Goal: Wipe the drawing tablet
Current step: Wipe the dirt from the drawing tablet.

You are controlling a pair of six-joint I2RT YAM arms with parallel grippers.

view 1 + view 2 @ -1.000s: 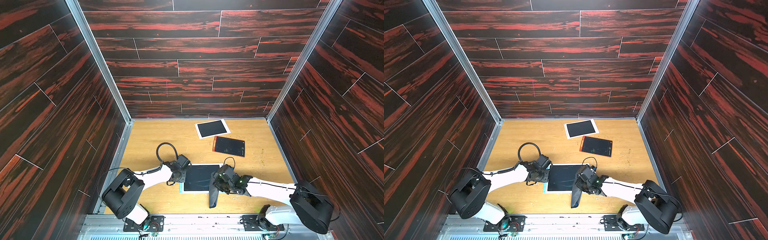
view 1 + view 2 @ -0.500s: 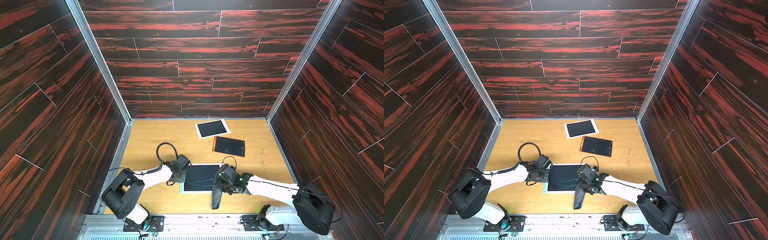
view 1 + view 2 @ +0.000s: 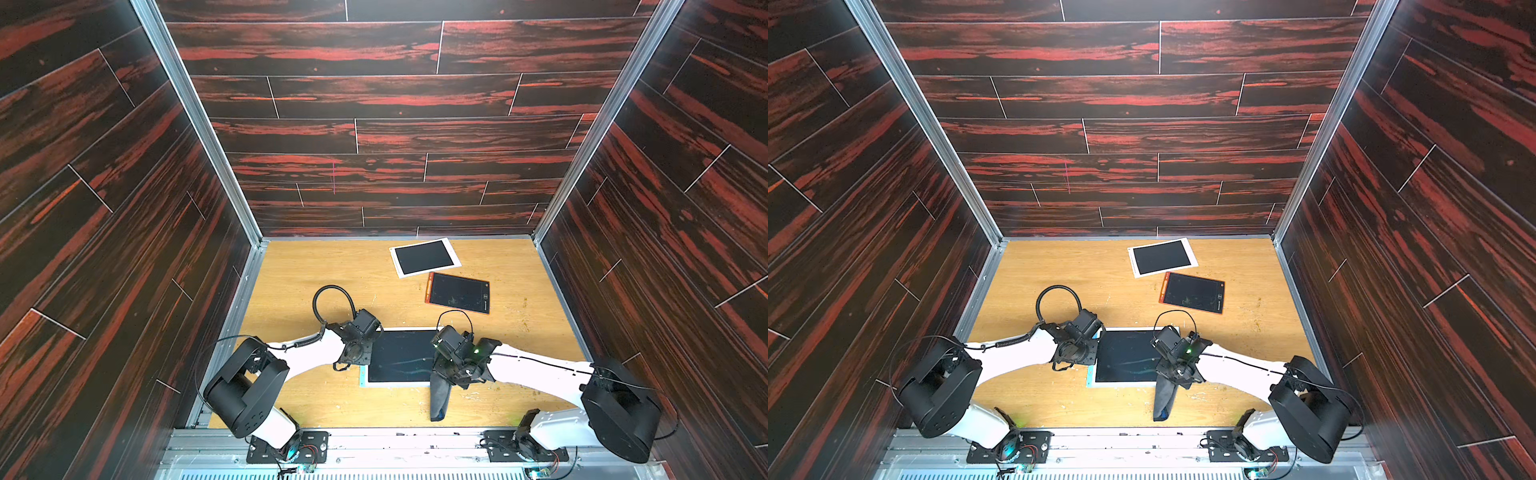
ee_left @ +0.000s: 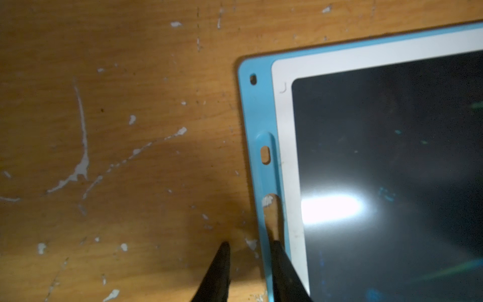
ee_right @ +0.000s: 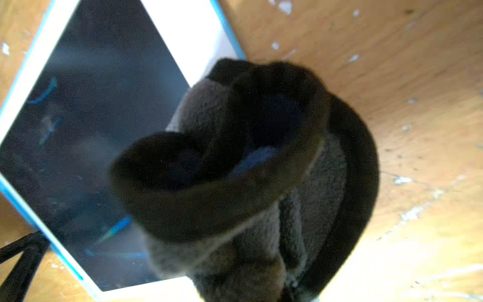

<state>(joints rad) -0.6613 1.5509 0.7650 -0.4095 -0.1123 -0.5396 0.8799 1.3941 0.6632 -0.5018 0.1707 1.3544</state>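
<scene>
While the cloth (image 3: pixel 439 397) hangs nearest the rig, its free end down on the table (image 3: pixel 332 403), the right gripper (image 3: pixel 449 374) is clamped tight on its upper bunch at the near right corner of the tablet (image 3: pixel 395 353). That tablet, white-bordered on a blue frame, lies flat between the two arms, towards the table's front; faint coloured streaks (image 5: pixel 115 230) show on its dark screen. At its left edge the left gripper (image 4: pixel 250 245) stands with jaws a little apart, one finger on bare wood, one over the blue rim, pinching nothing visible; it is probably bracing the frame. Step in hand, as judged: wiping, with the cloth at the screen's edge and marks left to clear. The next move calls for dragging the cloth across the screen under downward pressure while the left arm stops the tablet sliding. Farther back, well apart from the work: an orange tablet (image 3: pixel 458 293), then a white tablet (image 3: pixel 424 257), corners nearly touching. Count: three tablets, one cloth, two grippers
</scene>
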